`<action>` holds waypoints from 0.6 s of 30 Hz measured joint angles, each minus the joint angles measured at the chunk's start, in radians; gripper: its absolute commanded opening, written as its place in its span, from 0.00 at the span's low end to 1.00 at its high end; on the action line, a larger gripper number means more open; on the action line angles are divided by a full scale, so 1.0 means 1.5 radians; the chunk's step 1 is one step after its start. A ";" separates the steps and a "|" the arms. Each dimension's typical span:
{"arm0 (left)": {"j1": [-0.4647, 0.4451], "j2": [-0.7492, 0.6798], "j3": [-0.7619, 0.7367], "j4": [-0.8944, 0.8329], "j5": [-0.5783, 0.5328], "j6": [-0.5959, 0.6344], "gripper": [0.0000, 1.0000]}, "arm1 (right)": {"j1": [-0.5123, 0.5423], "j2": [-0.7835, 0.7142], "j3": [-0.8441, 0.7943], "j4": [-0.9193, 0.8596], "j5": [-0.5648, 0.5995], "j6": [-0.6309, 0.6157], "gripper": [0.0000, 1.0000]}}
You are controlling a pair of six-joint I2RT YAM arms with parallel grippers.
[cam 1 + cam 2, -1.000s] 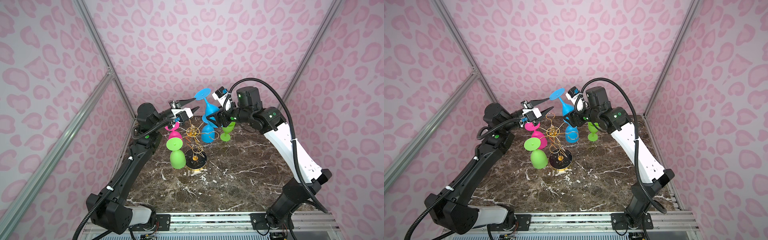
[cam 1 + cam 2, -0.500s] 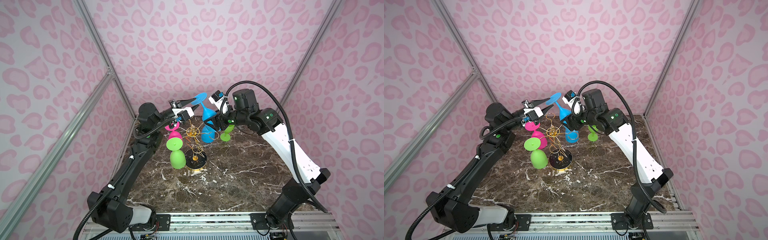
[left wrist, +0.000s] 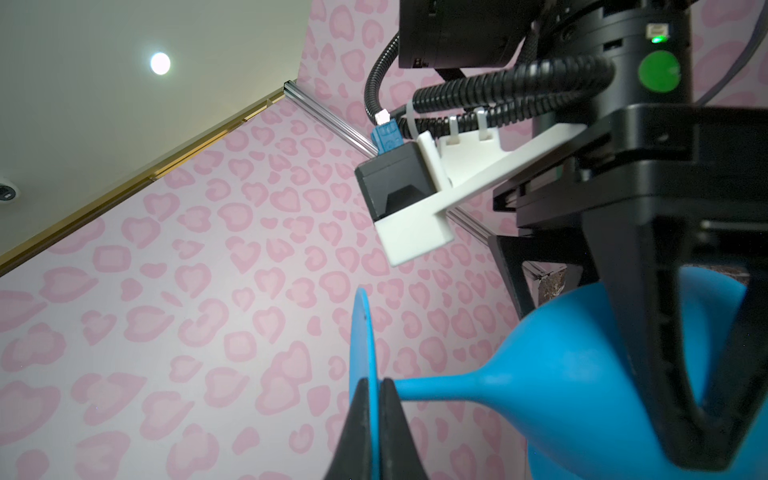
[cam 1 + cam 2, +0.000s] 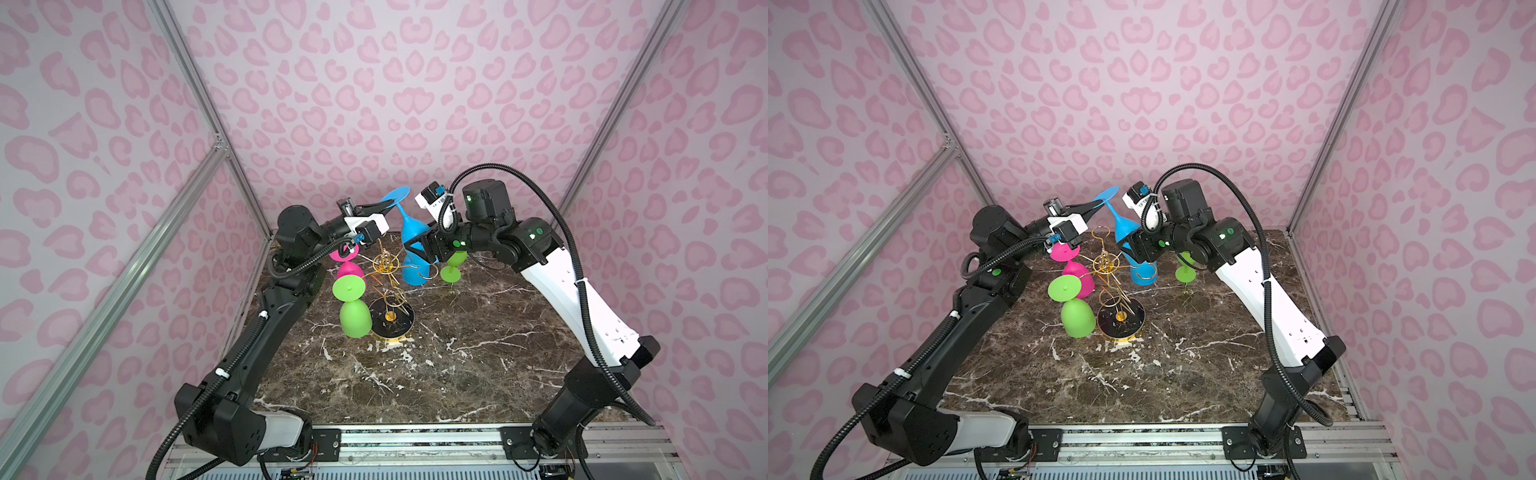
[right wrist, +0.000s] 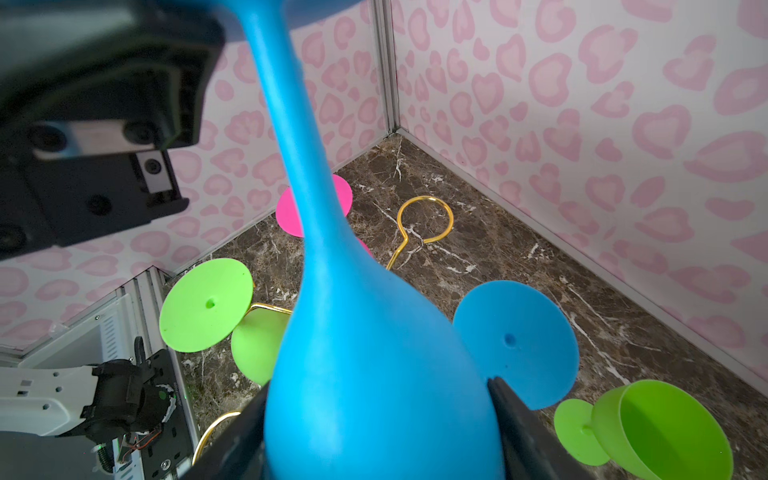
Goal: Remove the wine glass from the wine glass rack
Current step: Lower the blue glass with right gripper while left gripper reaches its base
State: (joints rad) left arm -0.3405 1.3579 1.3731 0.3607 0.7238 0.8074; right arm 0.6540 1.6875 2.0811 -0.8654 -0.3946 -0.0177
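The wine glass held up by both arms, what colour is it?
Solid bright blue. The wine glass shows best in the right wrist view.

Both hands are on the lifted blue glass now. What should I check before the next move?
1. Left hand shut on the foot of the blue glass: ok, a finger on each face.
2. Right hand around the bowl: ok, fingers on both sides.
3. Glass off the rack: ok, it sits above the gold arms in both top views.
4. Right hand clear of the other blue glass hanging on the rack: cannot tell, they overlap in both top views.
5. Left grip firm enough to hold the glass alone: cannot tell.
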 measured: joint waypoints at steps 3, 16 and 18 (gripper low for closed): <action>-0.002 0.000 0.000 0.001 -0.004 -0.005 0.03 | 0.001 -0.012 -0.016 0.011 -0.002 0.010 0.77; -0.004 0.019 0.031 0.008 -0.069 -0.154 0.03 | -0.039 -0.121 -0.105 0.109 -0.045 0.044 0.96; -0.003 0.021 0.034 0.008 -0.095 -0.180 0.03 | -0.065 -0.150 -0.126 0.135 -0.072 0.064 0.96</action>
State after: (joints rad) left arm -0.3450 1.3899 1.4246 0.3729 0.5812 0.5369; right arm 0.5568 1.4620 1.8919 -0.6628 -0.5030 0.0788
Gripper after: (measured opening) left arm 0.067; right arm 0.958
